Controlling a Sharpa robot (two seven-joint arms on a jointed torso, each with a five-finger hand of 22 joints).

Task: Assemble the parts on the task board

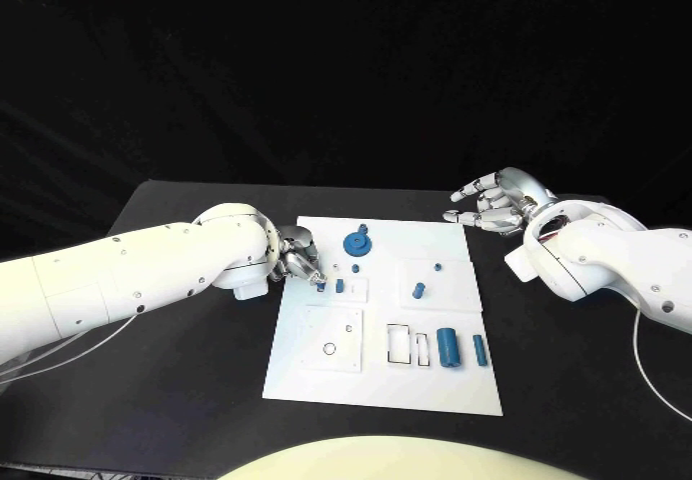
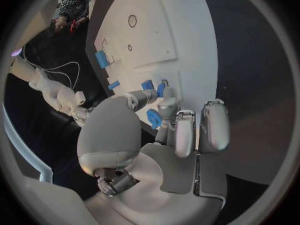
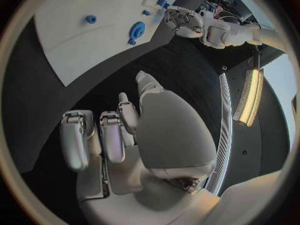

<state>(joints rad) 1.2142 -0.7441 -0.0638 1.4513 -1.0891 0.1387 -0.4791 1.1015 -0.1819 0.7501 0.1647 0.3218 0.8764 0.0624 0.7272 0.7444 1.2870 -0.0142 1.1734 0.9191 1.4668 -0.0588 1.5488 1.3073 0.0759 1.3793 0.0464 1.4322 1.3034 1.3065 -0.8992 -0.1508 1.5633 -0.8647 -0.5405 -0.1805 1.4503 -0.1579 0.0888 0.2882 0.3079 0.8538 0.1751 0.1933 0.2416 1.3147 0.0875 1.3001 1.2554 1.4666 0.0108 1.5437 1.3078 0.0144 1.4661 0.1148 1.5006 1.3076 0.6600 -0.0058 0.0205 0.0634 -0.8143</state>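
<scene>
Two cylinders (image 1: 450, 347) lie nearest on the board (image 1: 433, 385), at 5 o'clock — left hand (image 1: 299, 252) pinches a peg (image 1: 320, 286) at 9; right hand (image 1: 495, 200) hovers spread, empty, off the board's 1 o'clock corner; disc (image 1: 356, 244) at 12.

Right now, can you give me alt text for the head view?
The left hand is at the left edge of the white task board, fingertips on a small blue part. The right hand hovers off the board's far right corner with nothing in it. A blue gear and two blue cylinders sit on the board.
</scene>
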